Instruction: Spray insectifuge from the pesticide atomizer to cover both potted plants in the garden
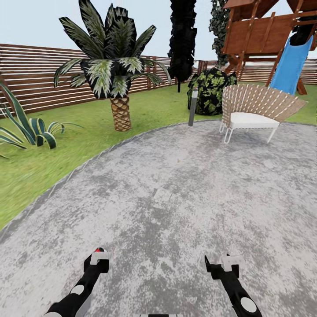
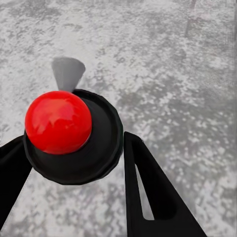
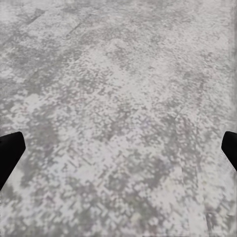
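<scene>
The pesticide atomizer (image 2: 59,121) is a black round body with a red ball top and a grey cone nozzle. My left gripper (image 2: 74,148) is shut on it, one black finger on each side. In the head view the left gripper (image 1: 99,259) hangs low over the grey speckled paving (image 1: 176,189), with a bit of the atomizer's red cap (image 1: 97,250) showing at its tip. My right gripper (image 1: 219,264) stands open with nothing in it; in its wrist view the right gripper (image 3: 118,153) frames bare paving. The two potted plants are out of view.
A scaly-trunked palm (image 1: 119,110) stands on the lawn (image 1: 53,158) ahead left, with a striped-leaved plant (image 1: 26,127) further left. Ahead right are a woven chair (image 1: 253,110), a grey post (image 1: 193,108), a dark bush (image 1: 211,90) and a blue slide (image 1: 290,66). A slat fence (image 1: 31,75) runs behind.
</scene>
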### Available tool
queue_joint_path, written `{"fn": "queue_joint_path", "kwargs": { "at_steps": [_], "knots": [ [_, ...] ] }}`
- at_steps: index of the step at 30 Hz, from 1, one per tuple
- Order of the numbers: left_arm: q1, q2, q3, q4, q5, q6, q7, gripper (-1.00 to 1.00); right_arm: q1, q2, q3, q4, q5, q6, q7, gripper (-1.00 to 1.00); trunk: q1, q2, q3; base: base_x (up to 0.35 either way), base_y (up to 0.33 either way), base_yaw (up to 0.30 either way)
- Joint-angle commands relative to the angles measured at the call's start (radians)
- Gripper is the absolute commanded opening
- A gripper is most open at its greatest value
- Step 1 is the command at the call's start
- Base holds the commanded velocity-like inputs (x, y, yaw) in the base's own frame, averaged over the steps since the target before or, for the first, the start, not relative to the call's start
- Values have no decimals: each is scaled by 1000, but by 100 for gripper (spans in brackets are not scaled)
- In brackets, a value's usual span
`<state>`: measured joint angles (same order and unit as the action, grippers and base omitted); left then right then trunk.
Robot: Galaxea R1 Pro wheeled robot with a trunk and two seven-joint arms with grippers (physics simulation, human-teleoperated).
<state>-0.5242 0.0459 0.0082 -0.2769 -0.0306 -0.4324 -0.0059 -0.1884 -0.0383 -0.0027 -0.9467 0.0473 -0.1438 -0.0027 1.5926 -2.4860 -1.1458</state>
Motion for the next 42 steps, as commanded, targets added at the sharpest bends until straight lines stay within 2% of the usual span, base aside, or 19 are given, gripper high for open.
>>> {"fn": "queue_joint_path", "kwargs": {
  "at_steps": [1,9,33,42],
  "knots": [
    [0,0,1,1,-3,-3,0,-100,0,0,0,1,5,-3,0,100,-4,7,4,0,0,0],
    [0,0,1,1,-3,-3,0,-100,0,0,0,0,5,-2,0,100,-35,63,37,0,0,0],
    [1,0,1,1,-3,-3,1,-100,0,0,0,1,5,-2,0,100,-127,231,113,0,0,2],
    [1,0,1,1,-3,-3,2,-100,0,0,0,2,5,-3,0,100,-157,287,145,0,0,146]
  ]
}}
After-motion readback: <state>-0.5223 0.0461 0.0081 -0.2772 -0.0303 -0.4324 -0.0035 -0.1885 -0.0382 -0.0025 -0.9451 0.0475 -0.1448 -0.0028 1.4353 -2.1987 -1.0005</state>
